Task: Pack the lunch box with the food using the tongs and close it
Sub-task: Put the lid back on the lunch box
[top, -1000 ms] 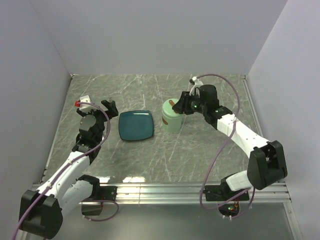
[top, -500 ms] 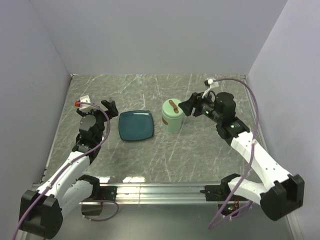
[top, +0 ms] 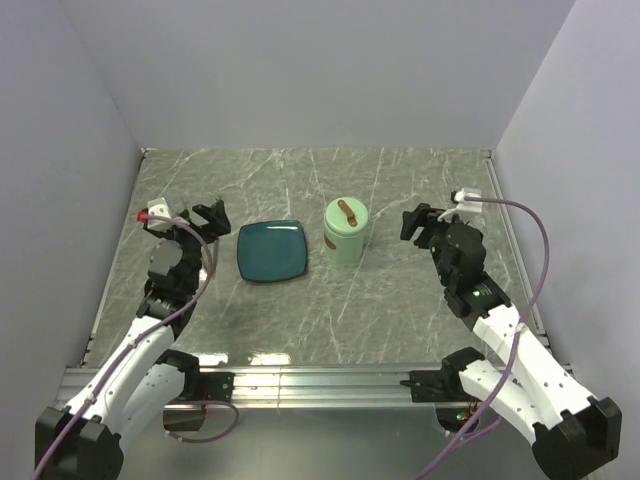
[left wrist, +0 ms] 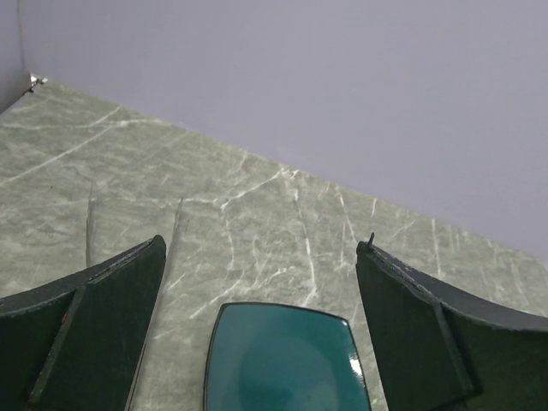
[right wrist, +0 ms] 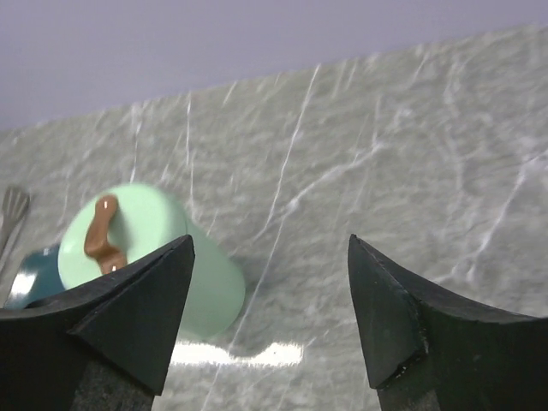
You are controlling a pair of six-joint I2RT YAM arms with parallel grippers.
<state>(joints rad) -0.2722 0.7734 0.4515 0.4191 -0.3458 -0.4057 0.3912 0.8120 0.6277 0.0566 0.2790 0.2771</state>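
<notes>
The pale green lunch box (top: 345, 240) stands upright mid-table with its lid (top: 346, 212) on, brown handle on top; it also shows in the right wrist view as the lunch box (right wrist: 197, 282). No food shows in any view. My right gripper (top: 418, 222) (right wrist: 271, 241) hovers to the right of the box, apart from it, open and empty. My left gripper (top: 213, 215) (left wrist: 261, 246) stands open and empty, left of the teal plate. A grey metal tip (right wrist: 12, 210), perhaps the tongs, peeks in at the left edge of the right wrist view.
A dark teal square plate (top: 272, 250) (left wrist: 287, 360) lies bare just left of the lunch box. Grey walls enclose the marble table (top: 400, 310) on three sides. A metal rail (top: 320, 380) runs along the near edge by the arm bases.
My right gripper has let go at the lunch box lid, drawn back to the right and opened wider. The left arm shifted slightly leftward.
</notes>
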